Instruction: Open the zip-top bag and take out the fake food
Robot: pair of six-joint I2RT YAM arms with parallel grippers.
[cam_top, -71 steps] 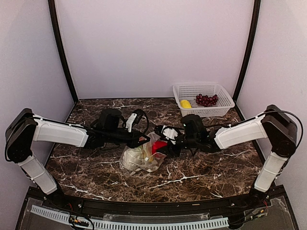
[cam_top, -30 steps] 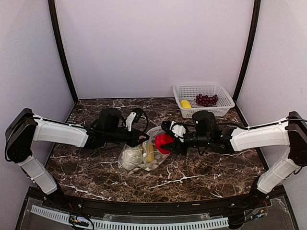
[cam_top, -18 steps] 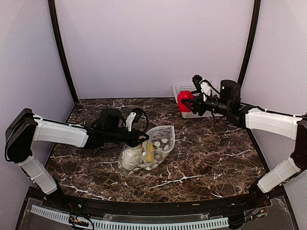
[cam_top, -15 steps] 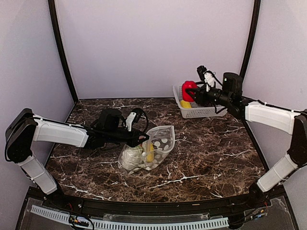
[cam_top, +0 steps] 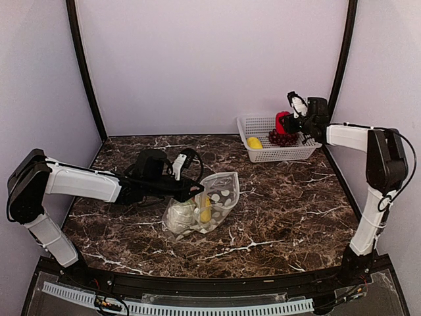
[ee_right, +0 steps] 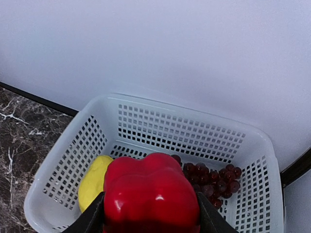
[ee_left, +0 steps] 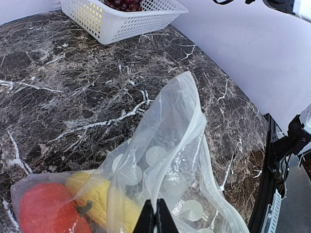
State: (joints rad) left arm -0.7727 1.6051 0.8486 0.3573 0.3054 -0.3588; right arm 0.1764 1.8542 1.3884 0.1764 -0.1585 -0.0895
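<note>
The zip-top bag lies open at mid-table, clear with pale dots. My left gripper is shut on its upper edge; the left wrist view shows the closed tips pinching the film of the bag. Fake food shows inside: a yellow piece, an orange-red piece and a white cauliflower. My right gripper is shut on a red pepper above the white basket. In the right wrist view the pepper fills the span of the right gripper.
The white lattice basket stands at the back right against the wall, its rim below my right wrist. It holds a yellow lemon and dark purple grapes. The enclosure walls stand close behind and to the right of it.
My right arm lifted the red pepper away from the bag's mouth and carried it up and right to above the basket. The left gripper and the bag stayed put.
</note>
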